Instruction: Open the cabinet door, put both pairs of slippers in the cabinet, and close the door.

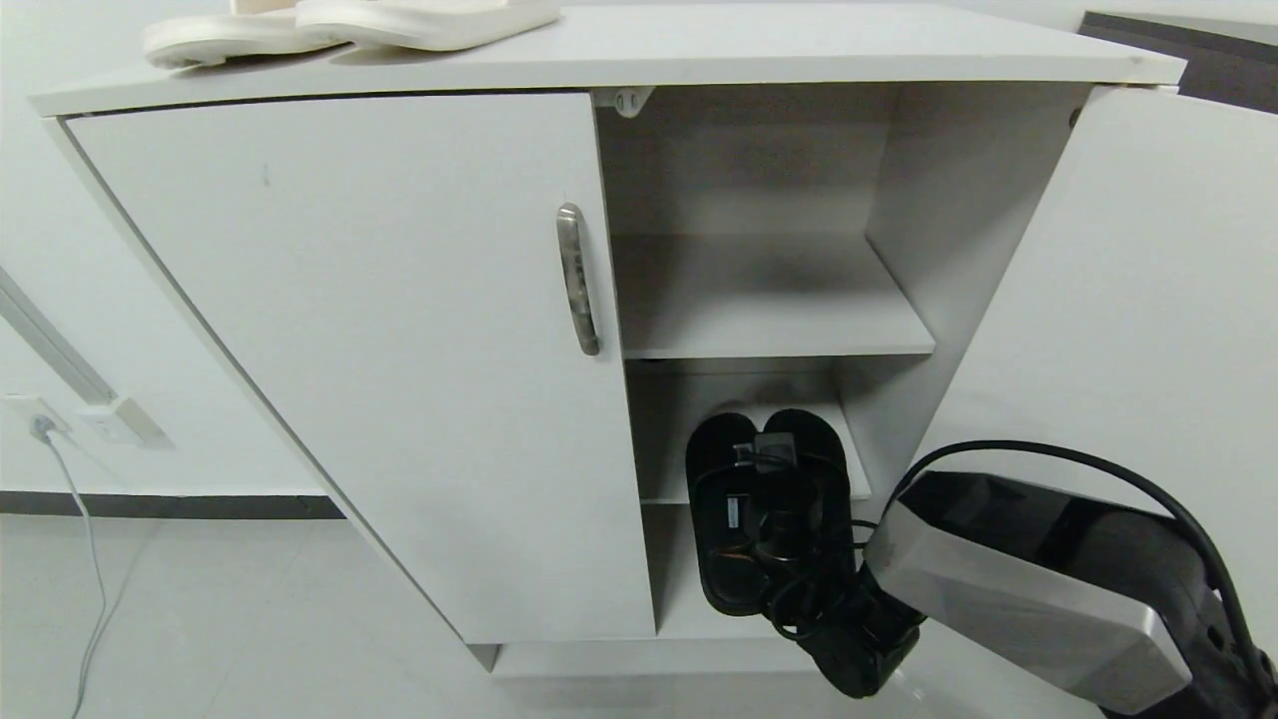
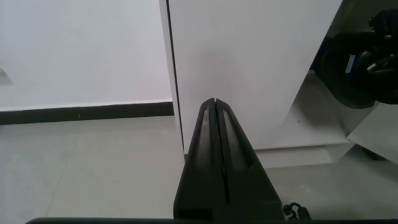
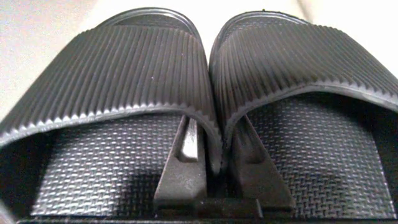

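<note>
Your right gripper was clamped on the black slippers. Its two fingers pinched the inner edges of both ribbed straps together, so the pair hung side by side as one bundle. From the head camera you could see that bundle in the open right half of the cabinet, low down, with the toes over the lower shelf; whether they touched it I could not tell. The middle shelf sat above them.

The right door stood swung wide, while the left door was shut (its metal handle ran upright along the inner edge).

The white slippers lay on top of the cabinet, towards its left end.

Your left gripper had its fingers pressed together on nothing, low over the floor and pointed at the shut door's outer bottom corner.
</note>
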Available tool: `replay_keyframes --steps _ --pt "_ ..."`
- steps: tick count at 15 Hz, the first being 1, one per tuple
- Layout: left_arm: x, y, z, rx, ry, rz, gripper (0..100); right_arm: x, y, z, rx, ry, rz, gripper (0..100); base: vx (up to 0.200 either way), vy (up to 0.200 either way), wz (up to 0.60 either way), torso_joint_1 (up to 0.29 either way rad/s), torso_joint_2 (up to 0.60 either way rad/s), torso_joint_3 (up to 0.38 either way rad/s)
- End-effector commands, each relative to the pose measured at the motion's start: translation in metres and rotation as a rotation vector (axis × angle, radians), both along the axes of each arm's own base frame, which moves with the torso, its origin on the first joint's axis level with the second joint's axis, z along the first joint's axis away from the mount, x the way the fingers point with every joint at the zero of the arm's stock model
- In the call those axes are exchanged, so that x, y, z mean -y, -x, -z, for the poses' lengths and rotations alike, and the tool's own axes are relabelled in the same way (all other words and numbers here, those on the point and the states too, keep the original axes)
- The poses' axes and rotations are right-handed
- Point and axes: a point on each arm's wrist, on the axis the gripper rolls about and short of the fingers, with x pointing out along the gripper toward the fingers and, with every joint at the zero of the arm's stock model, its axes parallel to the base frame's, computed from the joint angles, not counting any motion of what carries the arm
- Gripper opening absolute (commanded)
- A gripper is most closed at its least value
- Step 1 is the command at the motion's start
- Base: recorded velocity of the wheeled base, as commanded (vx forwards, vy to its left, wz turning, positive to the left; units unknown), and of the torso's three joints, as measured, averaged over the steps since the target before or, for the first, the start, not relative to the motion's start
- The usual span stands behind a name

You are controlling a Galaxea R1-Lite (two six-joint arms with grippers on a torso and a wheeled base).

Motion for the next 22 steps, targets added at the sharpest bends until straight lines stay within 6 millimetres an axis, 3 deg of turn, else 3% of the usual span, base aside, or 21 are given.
replay_keyframes --steps 1,4,9,22 --pt "0.000 0.000 0.000 -0.001 0.001 -0.001 0 0.000 -0.023 -0.017 0.007 -0.046 -0.003 0 0.000 0.000 0.00 0.000 0.00 0.000" --pt "0.000 0.000 0.000 -0.001 0.002 -0.001 0 -0.004 -0.051 -0.033 0.014 -0.055 -0.013 0 0.000 0.000 0.00 0.000 0.00 0.000" --pt "0.000 0.000 0.000 -0.001 0.005 -0.001 0 -0.001 -0.080 -0.044 0.022 -0.054 0.020 0 0.000 0.000 0.00 0.000 0.00 0.000" --pt "0.000 0.000 0.000 -0.001 0.007 -0.006 0 -0.004 -0.091 -0.034 0.008 -0.043 0.029 0 0.000 0.000 0.00 0.000 0.00 0.000"
